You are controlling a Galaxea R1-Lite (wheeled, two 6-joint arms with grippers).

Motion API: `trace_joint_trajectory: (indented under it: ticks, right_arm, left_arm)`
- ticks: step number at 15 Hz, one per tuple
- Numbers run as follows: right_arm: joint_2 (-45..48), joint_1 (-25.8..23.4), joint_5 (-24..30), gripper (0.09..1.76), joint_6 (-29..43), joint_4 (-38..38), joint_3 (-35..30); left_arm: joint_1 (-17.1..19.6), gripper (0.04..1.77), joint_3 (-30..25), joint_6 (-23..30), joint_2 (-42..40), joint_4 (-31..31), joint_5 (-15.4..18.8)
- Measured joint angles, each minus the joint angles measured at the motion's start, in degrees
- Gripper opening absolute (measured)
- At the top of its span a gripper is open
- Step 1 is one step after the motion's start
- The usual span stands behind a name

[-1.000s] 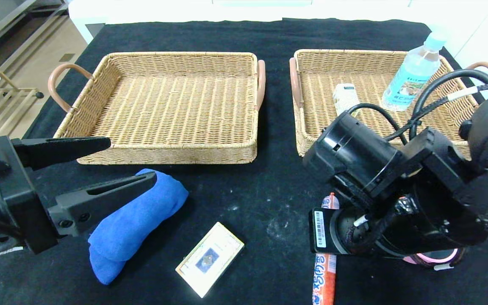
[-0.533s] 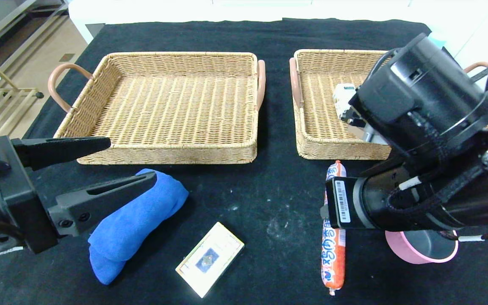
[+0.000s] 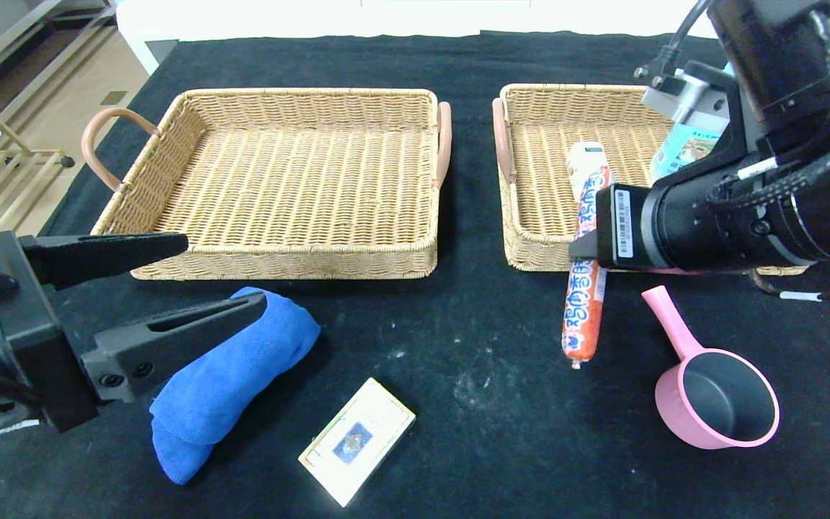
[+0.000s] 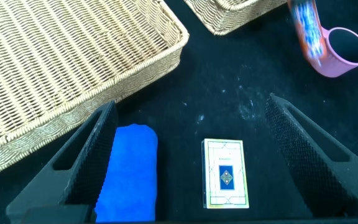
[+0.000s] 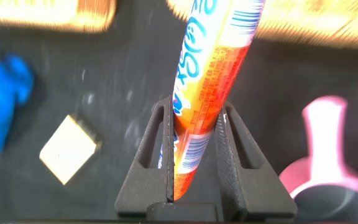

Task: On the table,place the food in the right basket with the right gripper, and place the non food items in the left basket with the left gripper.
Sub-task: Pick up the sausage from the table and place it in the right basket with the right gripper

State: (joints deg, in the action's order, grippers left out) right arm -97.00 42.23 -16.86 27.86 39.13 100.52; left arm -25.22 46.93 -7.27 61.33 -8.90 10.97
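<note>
Two wicker baskets sit side by side on the far half of the black counter (image 3: 415, 65); the left basket (image 3: 278, 180) holds nothing visible, while the right basket (image 3: 530, 180) has a small white carton (image 3: 585, 155) and a water bottle (image 3: 681, 148) inside it, the bottle mostly hidden behind the right arm. The right tool (image 3: 588, 241) hangs over the near rim of the right basket, its fingers (image 5: 229, 155) pressed against both sides of a long orange sausage (image 3: 584, 281); the sausage is lifted clear of the counter, its far end reaching over the basket's rim and its near end hanging out over the black cloth. Just to the right and nearer, a pink scoop (image 3: 717, 396) lies on the counter with its handle pointing far and left, apart from the sausage. On the left side, the left tool (image 3: 220, 277) hovers near the front edge with its fingers spread wide and nothing between them; a rolled blue towel (image 3: 235, 375) lies beneath its lower finger, just in front of the left basket; a pack of cards (image 3: 357, 440) lies flat on the counter to the right of the towel, near the front edge.
</note>
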Motion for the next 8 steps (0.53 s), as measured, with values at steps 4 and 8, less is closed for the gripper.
trace_joint_trajectory:
  ticks: [4, 8]
  right_arm:
    - [-0.5, -5.3, 0.1, 0.48, -3.8, -1.6, 5.6]
    - [-2.4, -9.5, 0.1, 0.48, -7.8, -3.3, 11.5]
  left_arm:
    - [0.0, 1.72, 0.0, 0.0, 0.0, 0.0, 0.0]
    - [0.0, 1.72, 0.0, 0.0, -0.1, 0.0, 0.0]
